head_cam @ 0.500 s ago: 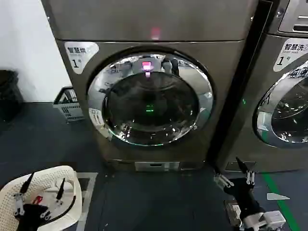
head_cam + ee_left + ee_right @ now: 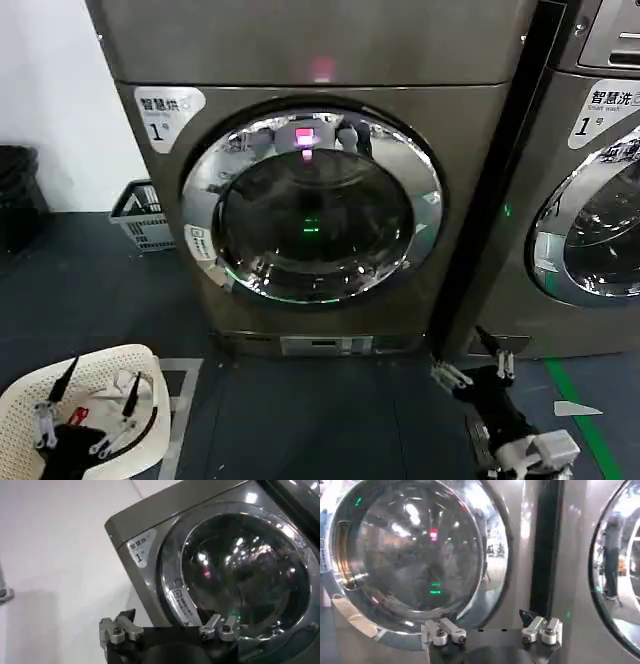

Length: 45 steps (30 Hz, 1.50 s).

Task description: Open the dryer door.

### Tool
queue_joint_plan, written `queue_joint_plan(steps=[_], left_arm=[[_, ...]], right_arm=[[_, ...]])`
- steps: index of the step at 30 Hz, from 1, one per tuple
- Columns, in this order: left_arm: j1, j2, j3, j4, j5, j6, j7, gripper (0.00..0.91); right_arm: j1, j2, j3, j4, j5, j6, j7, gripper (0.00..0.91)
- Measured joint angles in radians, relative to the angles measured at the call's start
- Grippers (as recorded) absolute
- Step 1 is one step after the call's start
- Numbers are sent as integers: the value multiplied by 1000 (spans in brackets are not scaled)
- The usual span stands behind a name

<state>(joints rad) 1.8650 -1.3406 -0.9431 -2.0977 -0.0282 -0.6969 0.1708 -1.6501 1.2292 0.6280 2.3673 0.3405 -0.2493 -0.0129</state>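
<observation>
the dryer door (image 2: 312, 205) was shut, nothing done; your right gripper (image 2: 470, 372) and left gripper (image 2: 85, 400) hung low, both released, well apart from it.

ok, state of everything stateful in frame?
dryer door: shut, untouched
dryer: powered, pink light lit above the door
second machine's door: shut
left claw: open, low over the white basket, clear of the dryer
right claw: open, low by the dryer's right base, touching nothing
</observation>
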Motion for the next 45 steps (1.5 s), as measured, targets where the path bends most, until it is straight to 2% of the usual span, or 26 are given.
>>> queue_joint_plan(steps=[12,22,30,45], left_arm=[[4,-3,10,-5,8,2,0,907],[18,-19,0,-17,19,-2,1,907],[24,-33,3,-28,24,-4,4,907],[42,-56,-1,-32,43,-18,6,907]], right_arm=[[195,-168,-150,-104,35,46,-79,907],[405,-275,-324,-214,118,71,-90,907],[566,-292,-439,-287,164,105,-113,907],[848,-240,-671,-406,197,104,-116,907]])
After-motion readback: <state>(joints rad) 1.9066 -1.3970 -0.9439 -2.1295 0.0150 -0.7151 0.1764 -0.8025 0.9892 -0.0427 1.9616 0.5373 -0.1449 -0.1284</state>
